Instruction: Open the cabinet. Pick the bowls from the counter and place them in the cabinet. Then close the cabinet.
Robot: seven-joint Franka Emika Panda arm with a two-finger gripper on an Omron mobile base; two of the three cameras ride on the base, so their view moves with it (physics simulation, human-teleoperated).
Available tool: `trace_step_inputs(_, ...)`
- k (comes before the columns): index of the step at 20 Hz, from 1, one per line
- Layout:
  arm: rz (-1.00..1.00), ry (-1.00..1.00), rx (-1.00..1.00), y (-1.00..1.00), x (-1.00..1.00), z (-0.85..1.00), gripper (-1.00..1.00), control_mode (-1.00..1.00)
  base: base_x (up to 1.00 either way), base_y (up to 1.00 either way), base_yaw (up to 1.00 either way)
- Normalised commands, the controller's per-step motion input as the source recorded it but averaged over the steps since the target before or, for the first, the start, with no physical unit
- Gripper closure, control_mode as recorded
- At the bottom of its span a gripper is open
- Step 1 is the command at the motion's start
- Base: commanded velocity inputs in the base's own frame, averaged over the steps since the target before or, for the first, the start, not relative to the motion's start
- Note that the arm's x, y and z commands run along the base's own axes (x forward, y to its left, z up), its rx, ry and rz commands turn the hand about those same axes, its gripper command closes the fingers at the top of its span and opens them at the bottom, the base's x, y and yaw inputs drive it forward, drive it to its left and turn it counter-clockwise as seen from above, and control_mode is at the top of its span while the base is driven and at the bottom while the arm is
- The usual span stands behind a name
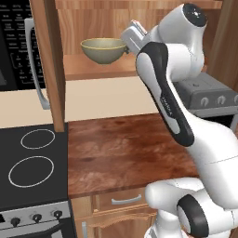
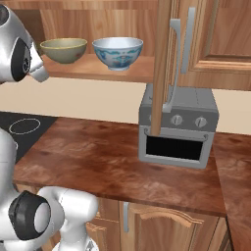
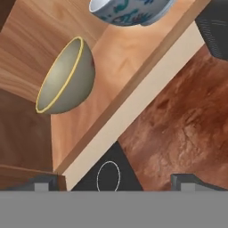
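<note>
The cabinet (image 1: 93, 70) stands open, its doors swung out edge-on at the left (image 1: 50, 60) and the right (image 2: 164, 63). On its lower shelf (image 2: 93, 73) both bowls sit upright side by side: the olive-yellow bowl (image 1: 103, 49) (image 2: 63, 50) (image 3: 67, 75) and the white bowl with blue markings (image 2: 117, 53) (image 3: 129, 11). My gripper (image 1: 126, 45) (image 3: 116, 182) hovers just right of the olive bowl at shelf height, open, with nothing between its fingers. The counter (image 1: 121, 148) (image 2: 98, 152) below carries no bowl.
A grey toaster oven (image 2: 176, 127) stands on the counter under the right door. The black stovetop (image 1: 32, 162) lies to the left, with a microwave (image 1: 18, 51) above it. Drawers with short handles (image 1: 125, 200) run below the counter.
</note>
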Motion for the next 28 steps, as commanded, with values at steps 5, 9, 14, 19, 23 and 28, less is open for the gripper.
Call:
trace_step_inputs(5, 0.0, 0.0, 0.0, -0.49, -0.67, 0.0, -1.0, -1.0, 0.0, 0.0, 0.0)
trace_step_inputs(9, 0.0, -0.01, 0.0, -0.48, -0.63, 0.0, -1.0, -1.0, 0.0, 0.0, 0.0)
trace_step_inputs(14, 0.0, -0.22, 0.0, -0.39, -0.68, -0.16, -1.0, -1.0, 0.0, 0.0, 0.0)
trace_step_inputs(19, 0.0, -0.25, 0.0, -0.31, -0.71, -0.12, -1.0, -1.0, 0.0, 0.0, 0.0)
trace_step_inputs(23, 0.0, -0.17, 0.0, -0.32, -0.64, -0.02, -1.0, -1.0, 0.0, 0.0, 0.0)
trace_step_inputs(28, 0.0, -0.13, 0.01, -0.31, -0.4, 0.01, -1.0, -1.0, 0.0, 0.0, 0.0)
